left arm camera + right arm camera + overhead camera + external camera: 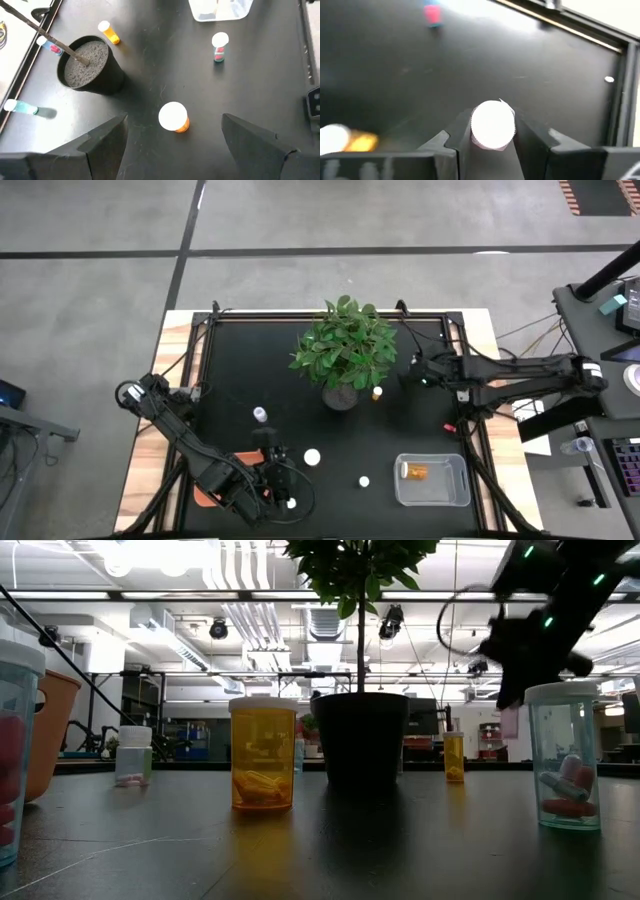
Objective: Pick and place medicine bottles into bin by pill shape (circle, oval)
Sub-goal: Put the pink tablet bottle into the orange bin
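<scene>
Black matting covers the table [330,445], with the plant [343,350] a little toward twelve o'clock from its centre in the high view. The clear bin [433,480] sits near four o'clock and holds one orange bottle [414,471] lying on its side. What looks like the orange bin [203,498] shows only as a sliver under the left arm near eight o'clock; I cannot see into it.

The right arm reaches in from three o'clock, its gripper [418,367] just past the plant toward two o'clock. In its wrist view the right gripper [492,131] is clamped on a white-capped bottle [492,125], a finger pressed to each side of the cap; the low view shows this gripper [512,700] raised off the mat.

The left arm comes in from eight o'clock, its gripper [278,470] near six. Its fingers [102,140] are spread wide with nothing between them, above a white-capped orange bottle [173,117] standing on the mat.

Loose bottles stand elsewhere: a small orange one [377,393] right beside the plant at three o'clock, a clear one with red pills [364,481] between the left gripper and the clear bin, and a pale one [260,415] toward nine o'clock from the pot.
</scene>
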### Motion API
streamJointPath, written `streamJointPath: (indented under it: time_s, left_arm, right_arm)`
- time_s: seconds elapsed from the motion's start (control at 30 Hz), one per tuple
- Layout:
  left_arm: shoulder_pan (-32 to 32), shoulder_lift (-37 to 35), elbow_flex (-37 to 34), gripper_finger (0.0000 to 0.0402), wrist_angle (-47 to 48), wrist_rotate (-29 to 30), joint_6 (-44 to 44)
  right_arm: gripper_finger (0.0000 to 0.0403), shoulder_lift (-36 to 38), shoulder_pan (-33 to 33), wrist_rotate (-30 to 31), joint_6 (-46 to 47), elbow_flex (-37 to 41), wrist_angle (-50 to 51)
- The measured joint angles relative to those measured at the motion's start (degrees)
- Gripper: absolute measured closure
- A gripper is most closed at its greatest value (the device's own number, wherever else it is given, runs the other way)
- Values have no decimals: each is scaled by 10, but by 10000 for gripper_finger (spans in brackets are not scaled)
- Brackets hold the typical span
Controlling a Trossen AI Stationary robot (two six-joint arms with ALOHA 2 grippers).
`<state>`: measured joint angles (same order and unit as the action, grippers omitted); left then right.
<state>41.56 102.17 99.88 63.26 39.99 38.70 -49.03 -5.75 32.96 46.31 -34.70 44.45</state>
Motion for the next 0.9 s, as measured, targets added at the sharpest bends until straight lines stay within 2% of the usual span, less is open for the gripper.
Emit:
streamJointPath:
  time_s: [0.07,0.23,0.53,0.63,0.73,0.9]
  left_arm:
    - [0,0,0,102,-2,0,0]
    - [-1,0,0,102,-14,11,0]
    - [-2,0,0,102,-41,-13,0]
    - [-3,0,0,102,-56,-36,0]
    - [-5,0,0,102,-80,-37,-1]
    - [-5,0,-19,102,-136,-37,-27]
  right_arm:
    - [288,22,53,0,18,-15,25]
    - [286,44,195,-4,48,-40,14]
    - [286,-41,436,4,54,-88,-113]
    - [287,-94,478,29,21,-110,-186]
    - [287,-159,490,30,-54,-144,-261]
    - [288,-268,485,32,-169,-242,-292]
